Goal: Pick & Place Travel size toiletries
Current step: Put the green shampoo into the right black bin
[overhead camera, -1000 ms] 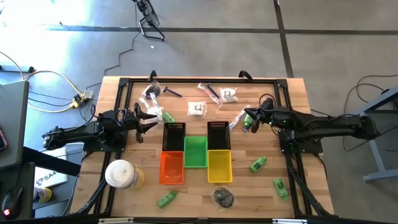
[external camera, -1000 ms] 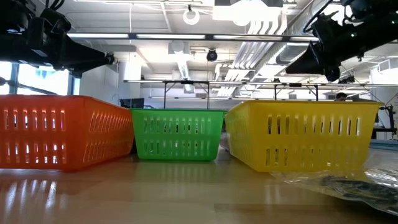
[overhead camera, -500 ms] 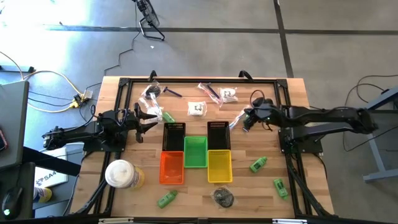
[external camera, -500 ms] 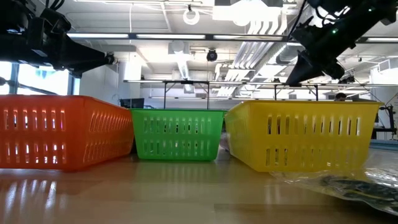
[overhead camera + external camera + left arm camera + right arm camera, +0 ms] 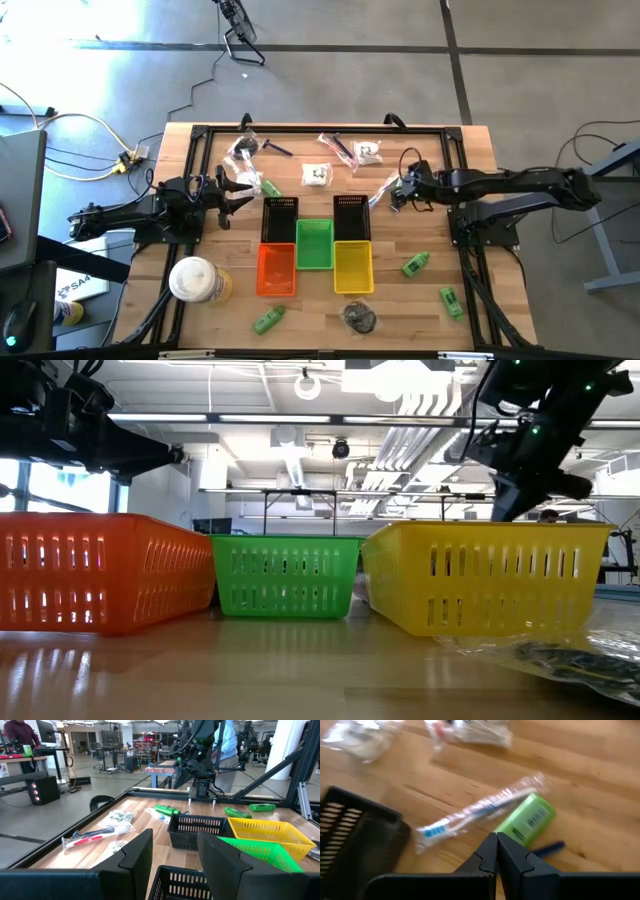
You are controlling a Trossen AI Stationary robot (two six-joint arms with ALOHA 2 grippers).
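Note:
My right gripper (image 5: 398, 196) is shut and points steeply down, right of the black baskets. In its wrist view the shut tips (image 5: 496, 851) hang just above a green tube (image 5: 527, 820) and a clear-wrapped toothbrush (image 5: 480, 812), both lying flat on the table. Other toiletries lie scattered: wrapped pieces (image 5: 318, 174) (image 5: 243, 150) (image 5: 340, 148) at the back, green tubes (image 5: 270, 188) (image 5: 415, 263) (image 5: 452, 300) (image 5: 267, 320), and a dark piece (image 5: 360, 317) at the front. My left gripper (image 5: 240, 190) waits open at the left, level (image 5: 175, 855).
Two black baskets (image 5: 281, 218) (image 5: 352, 215), a green one (image 5: 314, 243), an orange one (image 5: 277, 268) and a yellow one (image 5: 352, 267) cluster mid-table. A round white-and-yellow container (image 5: 197, 280) stands front left. A black frame (image 5: 455, 160) rims the table.
My right gripper has tipped from nearly level to steeply down over the green tube and wrapped toothbrush, rolling as it tipped and shifting slightly. It has stayed shut. The toiletries and baskets have not moved.

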